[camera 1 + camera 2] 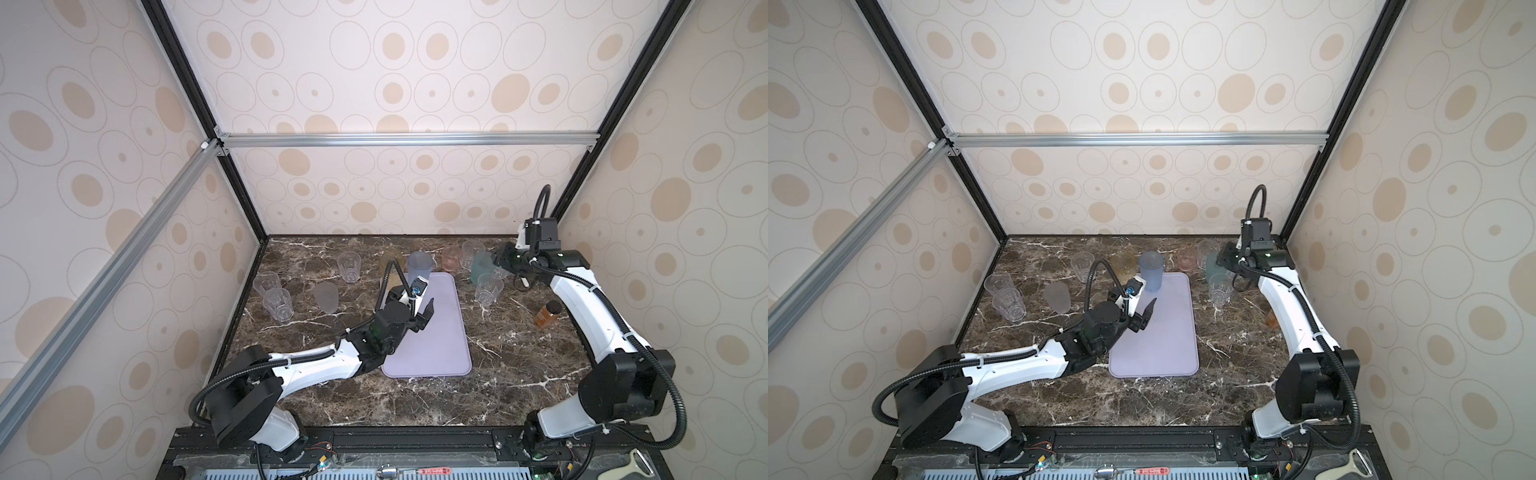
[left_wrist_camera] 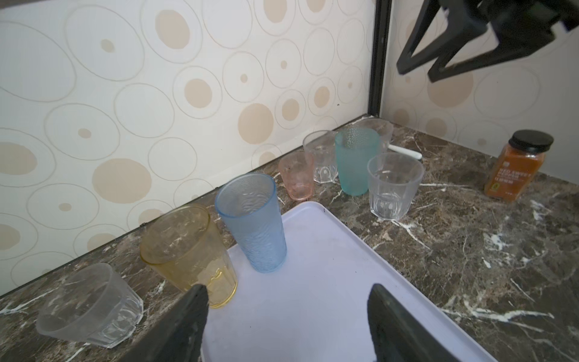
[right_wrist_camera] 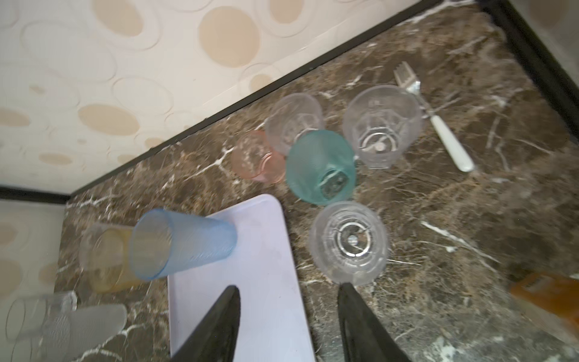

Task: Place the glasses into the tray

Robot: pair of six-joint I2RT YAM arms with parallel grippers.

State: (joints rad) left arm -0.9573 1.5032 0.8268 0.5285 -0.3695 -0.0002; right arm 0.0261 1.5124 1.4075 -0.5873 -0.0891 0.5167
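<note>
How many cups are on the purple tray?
2. An amber glass stands in the far left corner, and the tall blue translucent tumbler stands near the middle of the far edge of the flat lavender tray. The left arm hides part of it.

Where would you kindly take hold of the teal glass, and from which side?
Take the teal glass by its rim, from above, pinching the wall. It stands upright, mouth open, taller than the pink glass and the short clear glasses crowding its base, so a low side approach would probably knock them.
</note>
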